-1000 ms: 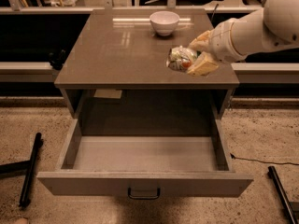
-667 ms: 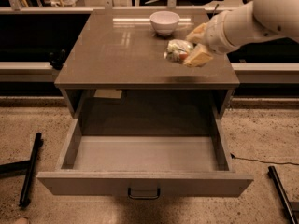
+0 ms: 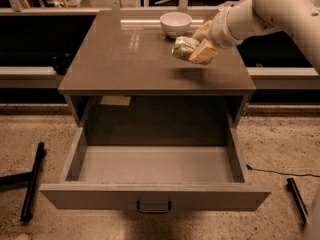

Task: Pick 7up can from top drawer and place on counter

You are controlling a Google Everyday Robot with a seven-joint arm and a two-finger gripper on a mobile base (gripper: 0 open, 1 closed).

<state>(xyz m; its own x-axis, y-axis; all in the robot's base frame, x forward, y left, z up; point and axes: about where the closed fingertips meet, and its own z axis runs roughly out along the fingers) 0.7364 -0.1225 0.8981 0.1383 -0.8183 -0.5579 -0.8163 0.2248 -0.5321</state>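
Speckled stone floor (image 3: 280, 134) surrounds a grey-brown cabinet that you see from the front and slightly above. Its glossy counter (image 3: 125, 59) fills the upper middle of the view and mirrors a strip of light near its far edge. At about 1 o'clock on that slab sits a white bowl (image 3: 175, 23), upright.

Your gripper (image 3: 199, 45) reaches in from 2 o'clock on the end of the white arm (image 3: 270, 9). Its tan fingers (image 3: 205, 53) are opening around the 7up can (image 3: 183, 48), which lies tilted on its side between them, just in front of the bowl and apart from it. The can hangs over the right half of the counter, with its shadow on the surface below, so it looks lifted rather than resting.

At 6 o'clock the top drawer (image 3: 155, 194) stands pulled fully out, its flat front panel nearest you and a small dark handle (image 3: 154, 207) at the panel's middle.

On the floor you have a black bar (image 3: 32, 181) at 8 o'clock, another black bar (image 3: 297, 199) at 4 o'clock, and a thin cable (image 3: 280, 173) trailing near the drawer's right corner.
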